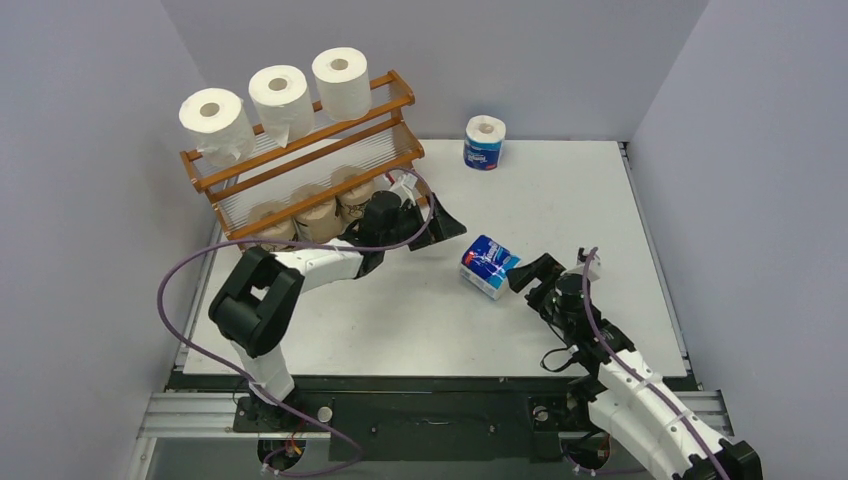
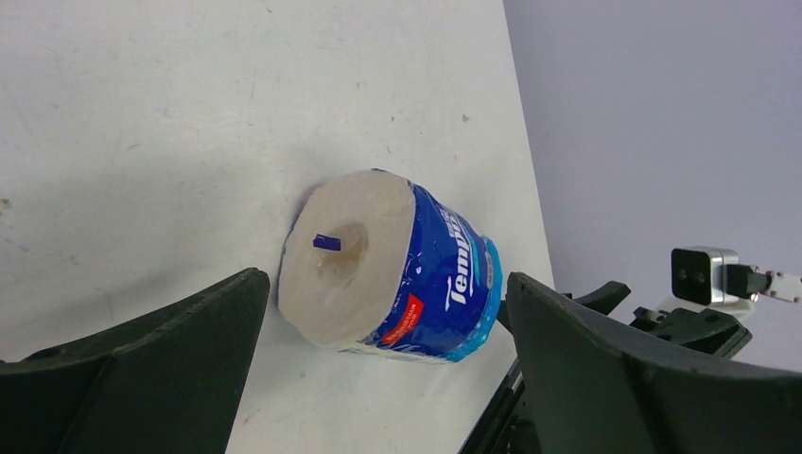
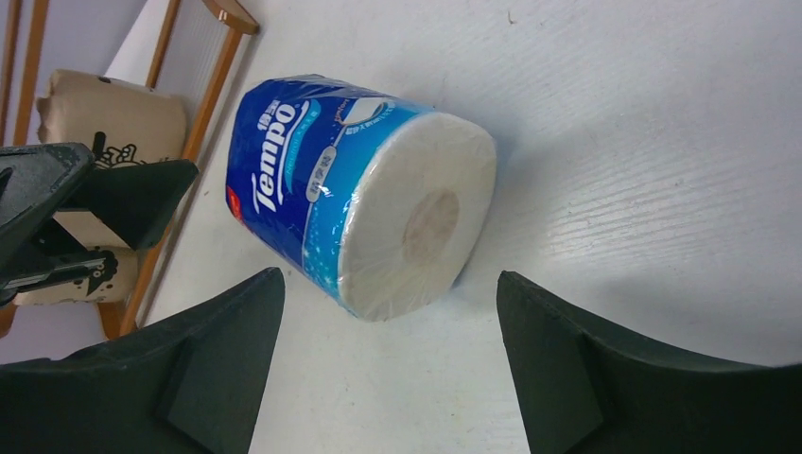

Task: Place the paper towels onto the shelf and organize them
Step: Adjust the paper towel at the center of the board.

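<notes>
White tabletop [image 1: 420, 330], grey walls [image 1: 90, 100]. Your blue-and-white wrapped toilet paper roll [image 1: 488, 266] lies on its side mid-table, between both grippers. Left gripper [image 2: 383, 284]: spread wide, holding nothing. Right gripper [image 3: 390, 276]: spread too, just beside the roll, not pinching. Orange-brown wooden shelf [image 1: 300, 160] back-left carries plain white rolls [image 1: 280, 92] and brown-wrapped rolls [image 1: 318, 212].

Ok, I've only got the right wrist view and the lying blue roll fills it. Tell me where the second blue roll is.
Observer: The second blue-and-white roll stands upright near the far edge of the table, to the right of the shelf.
Operator: Give me the top of the shelf.
Observer: Three white rolls sit in a row along it.
Operator: Now describe the other end of the roll in front of me.
Observer: The lying roll has a small purple tab at its core on that end.
</notes>
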You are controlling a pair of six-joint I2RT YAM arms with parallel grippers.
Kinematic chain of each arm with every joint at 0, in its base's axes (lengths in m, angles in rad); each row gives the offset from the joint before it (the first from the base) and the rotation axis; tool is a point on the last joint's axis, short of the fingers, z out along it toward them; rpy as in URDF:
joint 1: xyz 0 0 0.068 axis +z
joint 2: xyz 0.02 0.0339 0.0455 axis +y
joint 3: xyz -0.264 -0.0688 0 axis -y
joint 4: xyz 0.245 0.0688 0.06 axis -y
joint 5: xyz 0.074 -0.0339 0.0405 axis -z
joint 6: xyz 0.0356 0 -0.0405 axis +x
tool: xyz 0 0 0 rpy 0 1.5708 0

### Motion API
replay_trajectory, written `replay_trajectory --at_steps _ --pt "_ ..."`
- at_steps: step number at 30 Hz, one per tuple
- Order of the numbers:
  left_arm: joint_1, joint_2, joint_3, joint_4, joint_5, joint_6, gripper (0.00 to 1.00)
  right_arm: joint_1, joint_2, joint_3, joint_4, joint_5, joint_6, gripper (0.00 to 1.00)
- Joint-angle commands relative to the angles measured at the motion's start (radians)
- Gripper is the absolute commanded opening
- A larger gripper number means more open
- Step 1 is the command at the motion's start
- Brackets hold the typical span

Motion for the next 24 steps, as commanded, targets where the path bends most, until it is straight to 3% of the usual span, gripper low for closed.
replay_trajectory --at_steps 1,15,24 --pt "-0.008 0.061 0.082 0.075 0.124 0.015 0.96 -0.025 0.076 0.054 0.108 -0.031 -0.052 0.78" --pt "-0.069 0.202 0.136 0.14 0.186 0.011 0.96 -0.11 0.302 0.059 0.27 -0.188 -0.139 0.72" --pt "-0.126 0.127 -0.019 0.266 0.169 -0.029 0.96 -0.134 0.309 0.056 0.29 -0.214 -0.146 0.71"
